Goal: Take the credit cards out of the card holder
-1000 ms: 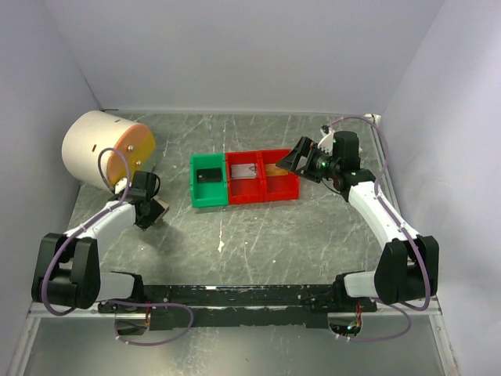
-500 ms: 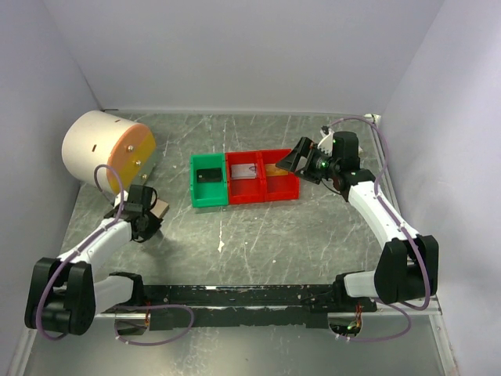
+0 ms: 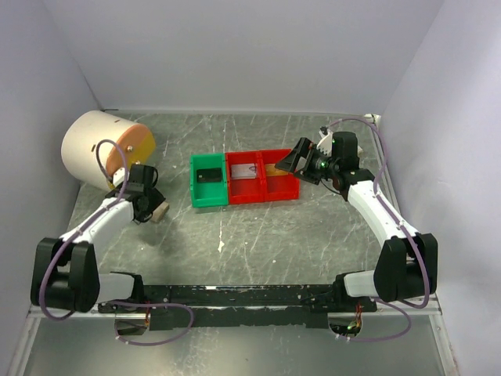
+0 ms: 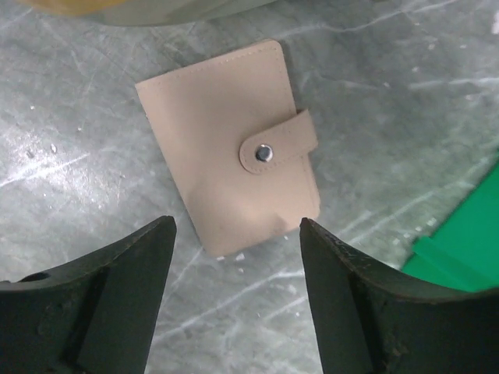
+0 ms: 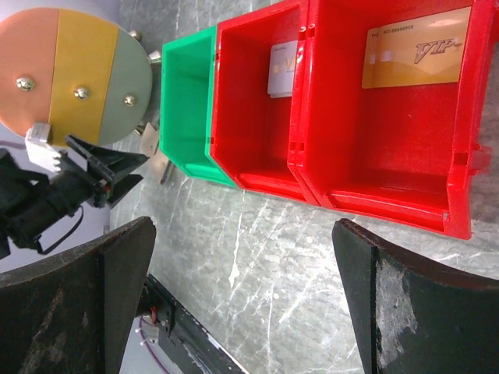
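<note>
Card holder [image 4: 226,148], snapped shut by its tab [image 4: 277,144], lies flat on the desk [image 4: 405,93] under the left pincer [image 4: 234,238], whose jaws stand released on either side, grasping nothing. Right pincer [image 5: 249,265], also released and empty, hangs by the red bins [image 5: 390,195], where a gold card [image 5: 417,48] and a silver-grey card [image 5: 282,66] lie one per bin. Hazard: the holder sits flush on the desk, so closing jaws may skid it away or pinch one edge, and the fastened tab would keep any remaining cards inside.

Drum [image 3: 95,147] close beside card holder [image 4: 218,140]
</note>
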Action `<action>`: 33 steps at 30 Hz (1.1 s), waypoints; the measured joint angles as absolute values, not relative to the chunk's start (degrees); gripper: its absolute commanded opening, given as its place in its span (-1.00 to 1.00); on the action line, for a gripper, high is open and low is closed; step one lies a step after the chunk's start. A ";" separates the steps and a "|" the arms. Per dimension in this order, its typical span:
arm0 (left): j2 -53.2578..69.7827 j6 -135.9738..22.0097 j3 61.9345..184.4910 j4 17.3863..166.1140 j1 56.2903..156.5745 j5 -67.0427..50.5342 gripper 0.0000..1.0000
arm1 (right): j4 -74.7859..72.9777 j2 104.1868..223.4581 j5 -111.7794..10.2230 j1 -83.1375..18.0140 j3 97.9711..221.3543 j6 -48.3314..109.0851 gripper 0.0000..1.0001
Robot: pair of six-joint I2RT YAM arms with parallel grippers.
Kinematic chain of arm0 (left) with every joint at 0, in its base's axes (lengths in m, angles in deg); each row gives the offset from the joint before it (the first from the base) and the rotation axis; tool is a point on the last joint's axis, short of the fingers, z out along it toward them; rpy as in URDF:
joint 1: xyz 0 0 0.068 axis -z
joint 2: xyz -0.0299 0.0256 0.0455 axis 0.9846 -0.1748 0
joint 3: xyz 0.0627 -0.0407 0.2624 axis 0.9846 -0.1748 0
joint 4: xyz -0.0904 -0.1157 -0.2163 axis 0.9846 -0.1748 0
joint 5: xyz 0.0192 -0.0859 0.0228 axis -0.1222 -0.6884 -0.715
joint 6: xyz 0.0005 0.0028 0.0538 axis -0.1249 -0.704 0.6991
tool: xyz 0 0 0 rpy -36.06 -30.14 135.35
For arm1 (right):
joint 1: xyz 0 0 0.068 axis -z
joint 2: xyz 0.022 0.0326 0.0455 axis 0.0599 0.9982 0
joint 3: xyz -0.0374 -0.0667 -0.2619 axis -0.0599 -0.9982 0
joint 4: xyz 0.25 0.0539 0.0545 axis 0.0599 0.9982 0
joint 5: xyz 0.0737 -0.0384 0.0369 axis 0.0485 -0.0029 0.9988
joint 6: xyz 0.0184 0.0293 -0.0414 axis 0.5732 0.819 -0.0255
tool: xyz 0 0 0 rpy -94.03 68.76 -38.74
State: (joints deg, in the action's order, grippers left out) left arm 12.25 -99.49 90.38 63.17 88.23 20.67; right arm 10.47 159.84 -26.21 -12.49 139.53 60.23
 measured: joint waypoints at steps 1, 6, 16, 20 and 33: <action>10.74 -99.29 90.64 63.69 88.23 21.15 0.50 | 10.47 159.86 -26.15 -12.49 139.53 60.23 0.98; 3.84 -98.70 90.62 65.72 88.25 22.09 0.52 | 10.80 160.52 -25.71 -12.49 139.53 60.18 0.98; 6.83 -100.86 85.83 71.30 88.23 22.18 -0.36 | 11.80 160.76 -25.64 -12.49 139.53 60.42 0.97; 8.91 -101.56 83.71 72.83 88.07 22.33 -0.75 | 11.84 161.46 -25.60 -12.49 139.56 60.75 0.97; 16.47 -99.53 80.32 70.16 89.32 15.10 -0.83 | 11.45 161.96 -25.19 -12.52 140.61 61.91 0.96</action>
State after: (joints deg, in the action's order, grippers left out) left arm 16.47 -99.53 80.32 70.16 89.32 15.10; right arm 11.45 161.96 -25.19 -12.52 140.61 61.91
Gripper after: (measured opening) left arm 0.101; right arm 0.984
